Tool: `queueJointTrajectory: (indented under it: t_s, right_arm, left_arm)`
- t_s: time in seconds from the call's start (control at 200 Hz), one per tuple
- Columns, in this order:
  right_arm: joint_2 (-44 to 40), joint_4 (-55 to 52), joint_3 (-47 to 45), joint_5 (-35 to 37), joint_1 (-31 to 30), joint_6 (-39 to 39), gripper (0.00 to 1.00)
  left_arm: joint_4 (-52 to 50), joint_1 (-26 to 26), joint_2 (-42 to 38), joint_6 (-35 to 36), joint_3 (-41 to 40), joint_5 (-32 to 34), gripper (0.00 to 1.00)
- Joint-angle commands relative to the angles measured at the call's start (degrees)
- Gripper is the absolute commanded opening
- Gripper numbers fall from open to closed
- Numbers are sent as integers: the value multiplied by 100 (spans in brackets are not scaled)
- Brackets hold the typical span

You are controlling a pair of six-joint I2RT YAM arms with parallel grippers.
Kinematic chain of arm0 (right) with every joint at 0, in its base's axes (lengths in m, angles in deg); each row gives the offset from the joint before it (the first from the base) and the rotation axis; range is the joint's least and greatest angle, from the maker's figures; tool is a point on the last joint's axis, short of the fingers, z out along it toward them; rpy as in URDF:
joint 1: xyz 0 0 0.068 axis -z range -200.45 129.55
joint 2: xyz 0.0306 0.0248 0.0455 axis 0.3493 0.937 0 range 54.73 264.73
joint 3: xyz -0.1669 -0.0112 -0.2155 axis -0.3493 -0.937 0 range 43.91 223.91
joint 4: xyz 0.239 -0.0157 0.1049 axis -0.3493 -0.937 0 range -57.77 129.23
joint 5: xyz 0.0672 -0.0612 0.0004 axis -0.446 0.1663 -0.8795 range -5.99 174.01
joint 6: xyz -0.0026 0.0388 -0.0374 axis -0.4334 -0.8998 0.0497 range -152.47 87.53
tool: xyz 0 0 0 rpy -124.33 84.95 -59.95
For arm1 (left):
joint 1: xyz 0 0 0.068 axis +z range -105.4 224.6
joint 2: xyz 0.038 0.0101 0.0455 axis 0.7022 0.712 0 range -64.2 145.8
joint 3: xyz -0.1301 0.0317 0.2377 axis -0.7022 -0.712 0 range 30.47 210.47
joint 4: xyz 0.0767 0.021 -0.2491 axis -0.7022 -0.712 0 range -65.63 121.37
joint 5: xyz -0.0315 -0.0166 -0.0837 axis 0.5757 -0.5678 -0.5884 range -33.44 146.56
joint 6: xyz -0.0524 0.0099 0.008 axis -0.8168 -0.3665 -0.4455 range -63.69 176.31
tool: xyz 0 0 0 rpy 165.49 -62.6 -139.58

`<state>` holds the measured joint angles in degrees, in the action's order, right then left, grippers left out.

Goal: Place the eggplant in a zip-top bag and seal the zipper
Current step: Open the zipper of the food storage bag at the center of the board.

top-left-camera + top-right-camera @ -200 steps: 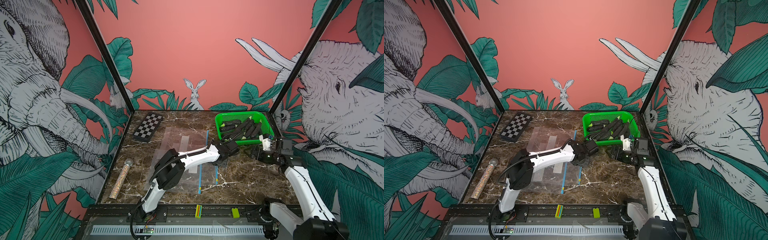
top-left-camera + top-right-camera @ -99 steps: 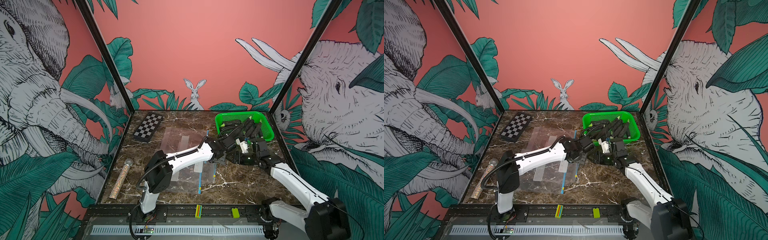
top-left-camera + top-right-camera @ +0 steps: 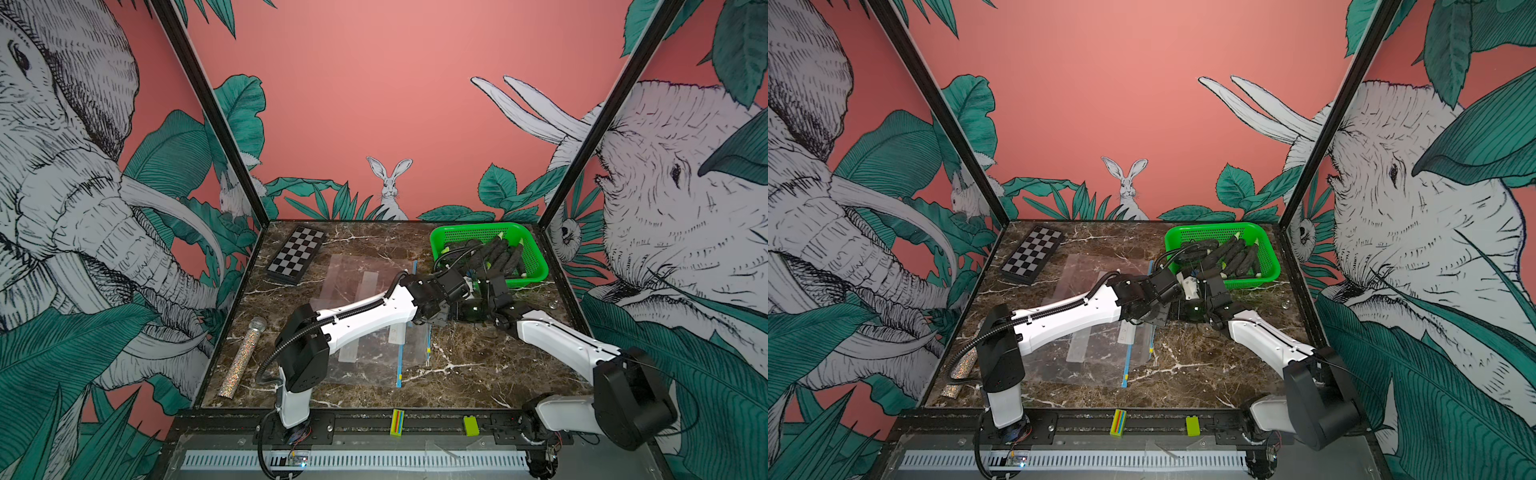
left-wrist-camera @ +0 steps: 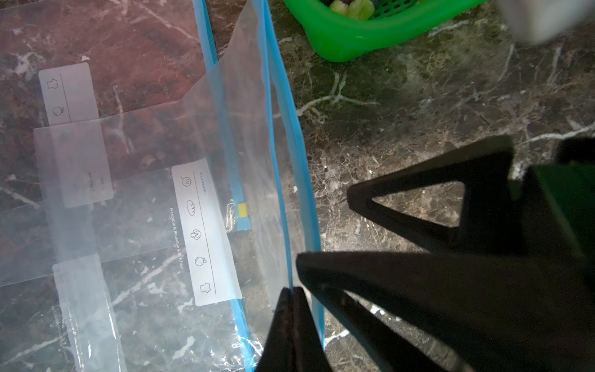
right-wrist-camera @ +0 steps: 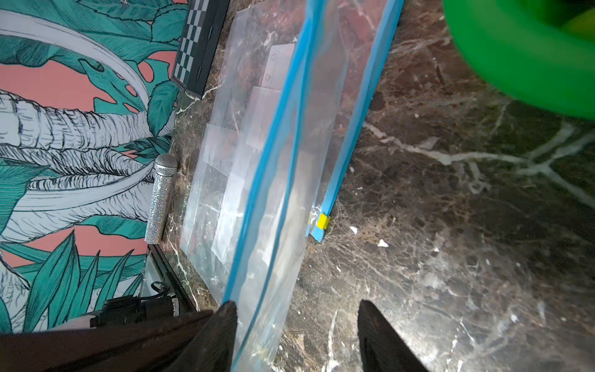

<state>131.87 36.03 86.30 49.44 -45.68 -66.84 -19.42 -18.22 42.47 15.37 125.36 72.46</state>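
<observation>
Left jaws pinched shut on blue zipper lip of clear zip-top bag (image 4: 254, 145). Right jaws half open, same lip between them. Dark eggplants (image 3: 498, 259) sit in green plastic basket (image 3: 473, 229), upper right of top views

The left claw (image 4: 291, 298) and right claw (image 5: 296, 306) crowd the raised zip-top bag (image 4: 257, 161) lip at centre. Green basket (image 3: 473, 228) blocks 1 o'clock, chessboard (image 3: 296, 259) 11, microphone (image 3: 243, 357) 8. Bare table (image 3: 478, 374) at 5 lies free.

Marble table (image 3: 478, 365) — clear zip-top bags (image 3: 361, 270), checkerboard (image 3: 296, 259), glitter microphone (image 3: 243, 357) and green basket (image 3: 473, 229) lie on it.
</observation>
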Motion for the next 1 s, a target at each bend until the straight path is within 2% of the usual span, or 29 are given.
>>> queueJointTrajectory:
  t_s: [0.0,0.18,0.485,0.62,0.915,0.945,0.995]
  right_arm:
    - [119,364,197,107,-74,-101,56]
    - [279,285,230,222,-86,-44,37]
    - [448,321,193,255,-120,-101,26]
    - [418,270,140,323,-148,-72,18]
    - [-156,-203,85,544,-151,115,4]
    - [-208,-228,85,538,-149,108,0]
    - [-260,-272,109,526,-148,113,0]
  left_arm:
    - [29,35,-292,-78,-135,20,0]
    - [121,68,-399,-84,-255,10,0]
    - [370,152,-560,-81,-411,-87,0]
    - [420,192,-569,-79,-436,-95,0]
    - [451,306,-604,-36,-503,-61,0]
    - [463,314,-604,-34,-507,-65,0]
    - [481,324,-595,-27,-516,-85,0]
